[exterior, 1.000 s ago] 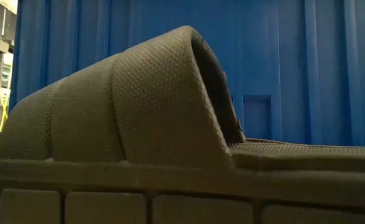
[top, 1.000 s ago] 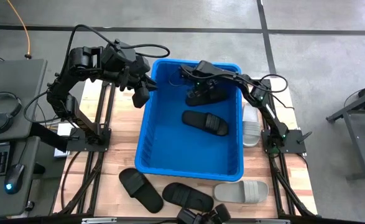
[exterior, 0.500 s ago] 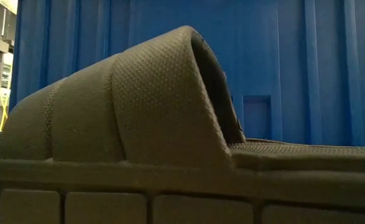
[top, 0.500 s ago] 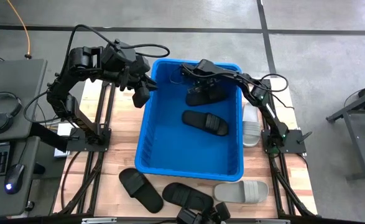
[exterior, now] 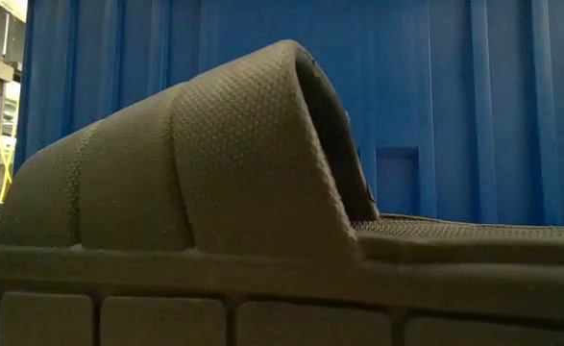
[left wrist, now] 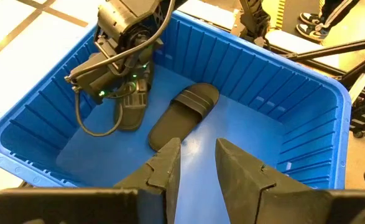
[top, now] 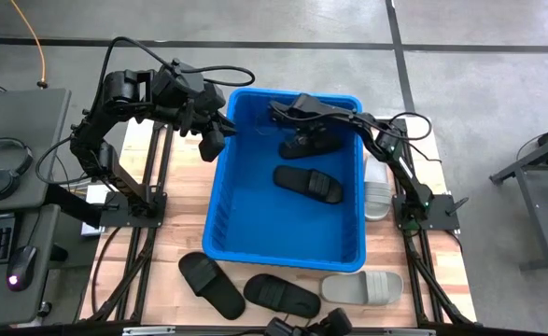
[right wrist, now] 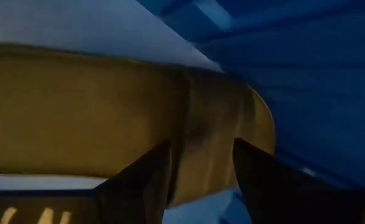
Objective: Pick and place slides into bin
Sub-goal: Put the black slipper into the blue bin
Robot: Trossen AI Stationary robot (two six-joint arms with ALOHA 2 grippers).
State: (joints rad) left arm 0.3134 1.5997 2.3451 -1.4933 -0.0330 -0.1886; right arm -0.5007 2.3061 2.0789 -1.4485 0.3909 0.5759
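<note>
Nearest to me, on the near edge of the wooden table [top: 185, 201], three slides lie in a row. A black slide [top: 210, 284] is on the left, a second black slide [top: 281, 294] is in the middle, and a grey slide [top: 362, 285] is on the right. In the low view one black slide is so close that it fills almost the whole picture, with the blue wall behind it.

Behind this row stands the bin [top: 219, 191], which takes up the middle of the table. One more grey slide [top: 377, 185] lies outside it, just beside its right wall. Inside the bin, a black slide lying flat [top: 308, 183] is about in the middle of the floor.

In the far part of the bin is another black slide, the far one [top: 311, 142]. My right gripper [top: 297, 131] is directly over it, inside the bin. It does not hold this slide yet and only stands at it.

My left gripper [top: 216, 142] hangs at the far left corner of the bin, at the rim. Its fingers [left wrist: 238, 163] are only a little apart and there is nothing between them.
</note>
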